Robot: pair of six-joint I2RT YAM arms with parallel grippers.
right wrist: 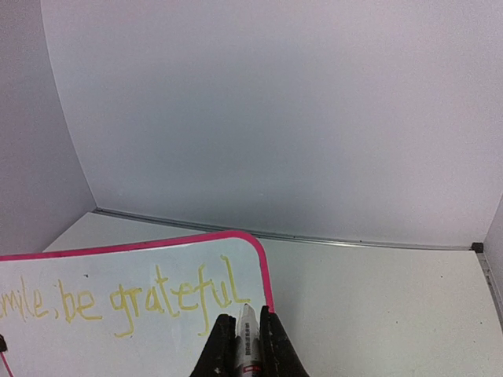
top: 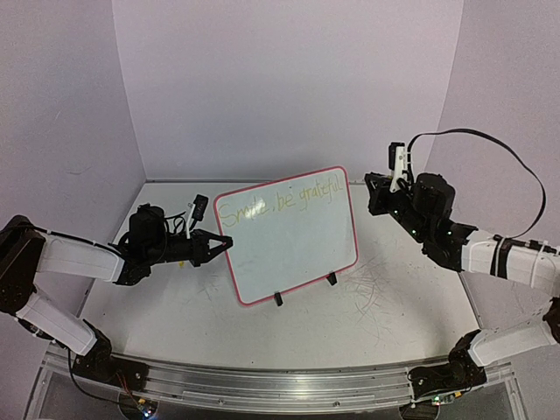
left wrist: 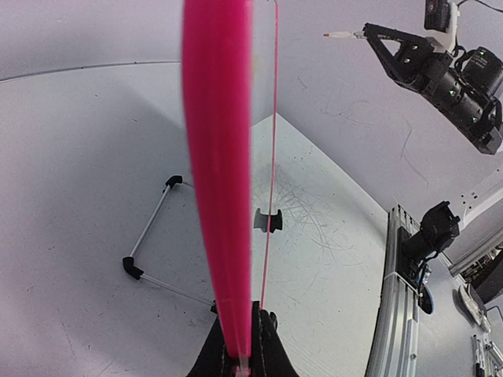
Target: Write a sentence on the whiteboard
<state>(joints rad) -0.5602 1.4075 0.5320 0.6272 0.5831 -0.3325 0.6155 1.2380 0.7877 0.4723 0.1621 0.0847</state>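
From above, we are seeing the whiteboard (top: 297, 249) standing on the table (top: 411, 306) between the two arms, leaning back on its small black feet. The left pincer (top: 226, 244) is clamping the board's left edge, so the board is stretching away straight ahead of its tips. The sentence (top: 278, 204) is running along the top of the board in pale yellow and climbing toward the upper right corner. That corner is sitting just in front of the right pincer (top: 371, 184). From here we cannot tell whether the two are touching.

Through the left wrist camera we are looking at the whiteboard (left wrist: 216, 157) edge-on. Its pink frame is rising from between the fingers of the left pincer (left wrist: 240, 349), which is clenched on it. To the left of those fingers a wire prop (left wrist: 153, 236) is resting on the table. Ahead and slightly right, a black foot (left wrist: 269, 221) is showing. Far off to the upper right, the right pincer (left wrist: 368, 33) is gripping a marker (left wrist: 339, 35) whose tip is poking out past its fingers.

Through the right wrist camera we are seeing the right pincer (right wrist: 246, 318) clenched around the marker (right wrist: 250, 349). The whiteboard (right wrist: 118, 263) is lying ahead and to the left of the tips. The sentence (right wrist: 141, 300) is showing as "mile, be grateful", and its last letter is sitting just up and left of the marker tip.
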